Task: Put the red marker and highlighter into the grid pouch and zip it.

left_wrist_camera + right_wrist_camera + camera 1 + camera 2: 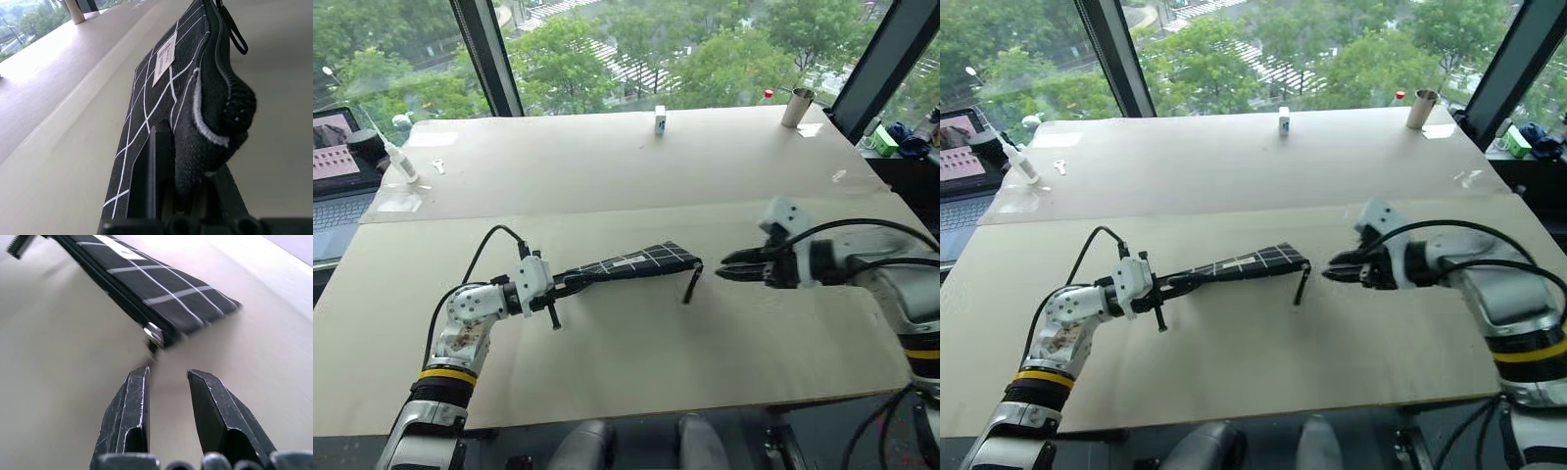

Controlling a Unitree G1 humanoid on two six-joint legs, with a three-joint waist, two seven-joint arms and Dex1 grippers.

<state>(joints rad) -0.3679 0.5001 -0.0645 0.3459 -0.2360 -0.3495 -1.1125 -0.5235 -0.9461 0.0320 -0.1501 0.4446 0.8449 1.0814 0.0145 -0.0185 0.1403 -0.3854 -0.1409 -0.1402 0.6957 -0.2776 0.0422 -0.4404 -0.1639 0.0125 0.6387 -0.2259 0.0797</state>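
The grid pouch point(631, 262), black with white lines and a white label point(165, 54), is held just above the middle of the table. My left gripper point(576, 281) is shut on its left end, and one finger point(157, 166) presses the fabric beside the zipper. The zipper's metal pull point(154, 334) sits at the pouch's right end, where the black loop strap point(691, 284) hangs down. My right gripper point(722, 268) is a short way right of that end, apart from it, open with nothing between its fingers point(131, 401). The red marker and the highlighter are out of view.
A laptop point(337, 162) and a white bottle point(396, 157) stand at the far left. A metal cup point(796, 108) is at the back right and a small white object point(660, 119) at the back centre. The wide beige table point(636, 372) ends near me.
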